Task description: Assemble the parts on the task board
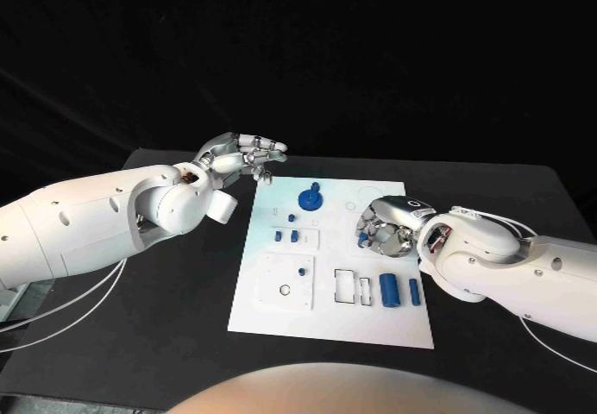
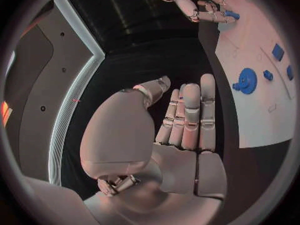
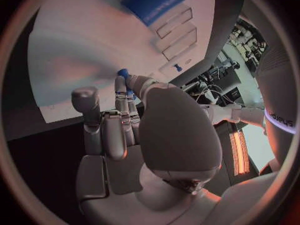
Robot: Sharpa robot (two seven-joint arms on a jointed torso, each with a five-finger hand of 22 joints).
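Black tabletop (image 1: 149, 319) carries the task board (image 1: 373, 332) at frame centre. Your right hand (image 1: 388, 226) pinches a small blue part (image 3: 123, 74) over its right side; a slack pinch risks dropping it. Left hand (image 1: 239, 157), upper left, holds nothing, fingers loosely extended.

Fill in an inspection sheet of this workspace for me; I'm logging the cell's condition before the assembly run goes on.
Surface: black table, task board lying flat in its middle.
Job's things: blue gear at the board's far end; small blue parts mid-board; blue cylinder and a slimmer blue part near the right arm.
Clutter: nothing seen.
Robot hands: left robot hand off the board's far left corner, holding nothing; right robot hand over the board's right edge, a small blue piece at its fingertips.
Cables: pale cables beneath the left arm, another by the right.
Surroundings: dark backdrop.
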